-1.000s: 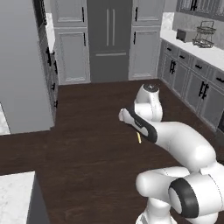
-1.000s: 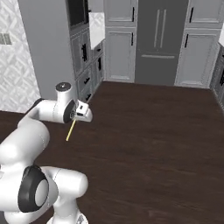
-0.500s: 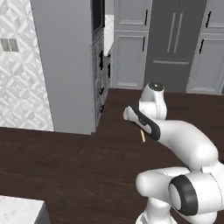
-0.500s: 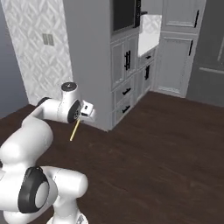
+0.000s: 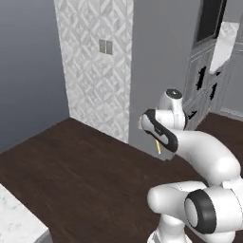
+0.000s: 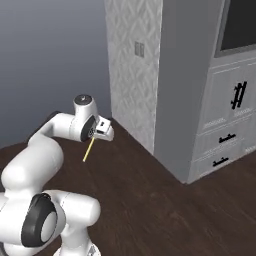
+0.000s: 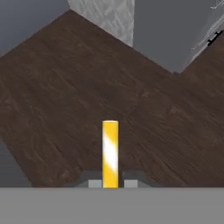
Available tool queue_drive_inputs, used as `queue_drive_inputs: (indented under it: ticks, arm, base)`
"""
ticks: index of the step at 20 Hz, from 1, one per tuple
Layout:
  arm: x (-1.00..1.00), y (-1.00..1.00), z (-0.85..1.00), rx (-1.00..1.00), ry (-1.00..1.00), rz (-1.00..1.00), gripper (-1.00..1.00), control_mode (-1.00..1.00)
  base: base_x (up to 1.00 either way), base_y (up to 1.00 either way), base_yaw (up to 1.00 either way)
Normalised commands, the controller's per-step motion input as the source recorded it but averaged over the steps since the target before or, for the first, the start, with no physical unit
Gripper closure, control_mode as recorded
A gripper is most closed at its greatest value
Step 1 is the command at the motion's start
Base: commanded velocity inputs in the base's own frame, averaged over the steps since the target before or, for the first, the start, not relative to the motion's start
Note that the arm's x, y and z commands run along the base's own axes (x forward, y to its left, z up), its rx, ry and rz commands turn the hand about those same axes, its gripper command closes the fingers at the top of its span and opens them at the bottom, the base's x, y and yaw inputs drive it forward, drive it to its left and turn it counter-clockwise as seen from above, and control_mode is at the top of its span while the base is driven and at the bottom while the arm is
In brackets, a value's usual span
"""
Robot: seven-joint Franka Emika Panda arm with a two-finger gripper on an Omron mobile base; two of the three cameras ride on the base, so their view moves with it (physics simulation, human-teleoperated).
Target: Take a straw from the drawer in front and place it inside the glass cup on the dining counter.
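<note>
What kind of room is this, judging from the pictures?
Probably a home kitchen: grey cabinets with black handles, a dark built-in oven above them, a dark wood floor, and a marble counter corner.

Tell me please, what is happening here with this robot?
The white robot arm is carrying a thin yellow straw. Its gripper is shut on the straw's upper end, and the straw hangs down from the fingers, above the dark wooden floor. A patterned white wall panel and grey cabinets with black handles stand beyond it. A corner of a white marble counter shows at the lower left of the left base view. The straw is not yet placed anywhere.
</note>
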Motion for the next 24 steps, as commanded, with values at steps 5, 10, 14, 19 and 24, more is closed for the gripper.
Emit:
queue_drive_inputs:
  ticks: [5, 10, 14, 19, 24]
  arm:
    - [0.00, 0.00, 0.00, 0.00, 0.00, 0.00, 1.00, 1.00]
    - [0.00, 0.00, 0.00, 0.00, 0.00, 0.00, 1.00, 1.00]
    - [0.00, 0.00, 0.00, 0.00, 0.00, 0.00, 1.00, 1.00]
    - [0.00, 0.00, 0.00, 0.00, 0.00, 0.00, 1.00, 1.00]
    - [0.00, 0.00, 0.00, 0.00, 0.00, 0.00, 1.00, 1.00]
  base:
    - [1.00, -0.21, 0.79]
    - [1.00, -0.29, 0.75]
    - [1.00, -0.47, 0.64]
    - [1.00, -0.45, 0.59]
    - [1.00, -0.44, 0.60]
